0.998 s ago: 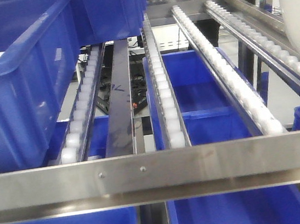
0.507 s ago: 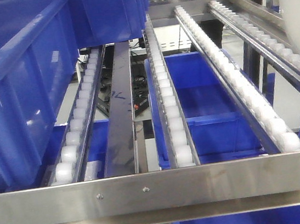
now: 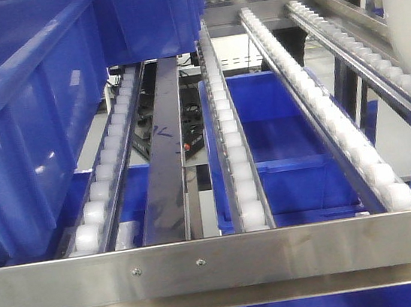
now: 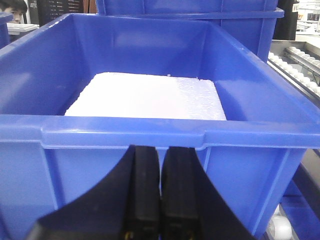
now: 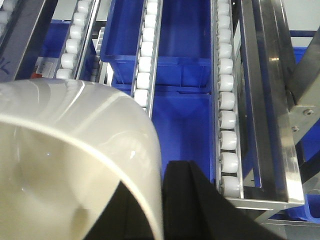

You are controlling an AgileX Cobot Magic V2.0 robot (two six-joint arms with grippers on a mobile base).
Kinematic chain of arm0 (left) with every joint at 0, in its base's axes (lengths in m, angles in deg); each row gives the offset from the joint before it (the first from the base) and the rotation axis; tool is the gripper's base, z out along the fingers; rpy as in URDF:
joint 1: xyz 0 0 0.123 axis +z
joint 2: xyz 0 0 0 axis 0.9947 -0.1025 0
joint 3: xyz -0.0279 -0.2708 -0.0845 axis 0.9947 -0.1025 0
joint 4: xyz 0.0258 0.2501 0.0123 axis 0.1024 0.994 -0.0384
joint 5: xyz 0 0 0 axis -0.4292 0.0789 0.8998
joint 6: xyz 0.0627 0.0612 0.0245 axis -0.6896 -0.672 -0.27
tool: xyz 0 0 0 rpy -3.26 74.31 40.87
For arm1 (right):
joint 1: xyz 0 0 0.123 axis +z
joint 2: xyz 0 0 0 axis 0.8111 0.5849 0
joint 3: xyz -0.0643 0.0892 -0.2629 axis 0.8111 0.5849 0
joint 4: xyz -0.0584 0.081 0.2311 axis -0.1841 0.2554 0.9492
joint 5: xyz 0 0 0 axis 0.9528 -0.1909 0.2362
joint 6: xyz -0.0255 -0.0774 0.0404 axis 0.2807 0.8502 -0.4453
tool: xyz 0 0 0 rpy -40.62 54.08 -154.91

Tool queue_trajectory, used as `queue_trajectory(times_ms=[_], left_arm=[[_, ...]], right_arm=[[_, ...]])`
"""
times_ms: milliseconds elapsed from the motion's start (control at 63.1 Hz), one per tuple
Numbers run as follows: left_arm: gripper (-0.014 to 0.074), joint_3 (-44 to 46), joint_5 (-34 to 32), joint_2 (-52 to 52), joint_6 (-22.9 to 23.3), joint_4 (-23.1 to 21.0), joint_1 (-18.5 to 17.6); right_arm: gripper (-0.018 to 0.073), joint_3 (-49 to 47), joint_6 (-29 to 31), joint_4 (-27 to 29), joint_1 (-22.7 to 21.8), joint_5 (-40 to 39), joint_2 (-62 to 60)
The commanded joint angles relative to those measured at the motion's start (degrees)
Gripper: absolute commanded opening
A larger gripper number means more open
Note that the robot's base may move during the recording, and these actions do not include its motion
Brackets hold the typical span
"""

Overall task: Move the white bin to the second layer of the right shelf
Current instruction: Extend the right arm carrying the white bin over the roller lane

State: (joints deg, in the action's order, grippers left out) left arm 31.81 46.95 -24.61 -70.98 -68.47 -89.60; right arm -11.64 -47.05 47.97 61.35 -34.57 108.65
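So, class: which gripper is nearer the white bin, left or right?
Right. The right gripper is at the white bin, its rim pinched between the fingers, above the roller rails. The left gripper is shut, facing a blue crate, no bin in view.

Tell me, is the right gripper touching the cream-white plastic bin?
Touching. In the right wrist view the right gripper has a black finger against the rim wall of the cream-white plastic bin, with no gap showing.

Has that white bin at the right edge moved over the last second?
Cannot tell. The white bin keeps its place at the picture's edge, while the front bar sank in view; the camera itself shifted.
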Motion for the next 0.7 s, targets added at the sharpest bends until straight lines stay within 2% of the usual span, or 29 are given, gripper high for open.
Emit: queue_trajectory(times_ms=[0, 681], left_arm=[[0.0085, -2.11, -4.82, 0.18, 0.42, -0.06, -0.32], [0.0085, -2.11, -4.82, 0.18, 0.42, -0.06, -0.32]], right_arm=[[0.0049, -1.67, -0.13, -0.33, -0.44, -5.39, 0.40], [0.0049, -1.67, -0.13, -0.33, -0.44, -5.39, 0.40]])
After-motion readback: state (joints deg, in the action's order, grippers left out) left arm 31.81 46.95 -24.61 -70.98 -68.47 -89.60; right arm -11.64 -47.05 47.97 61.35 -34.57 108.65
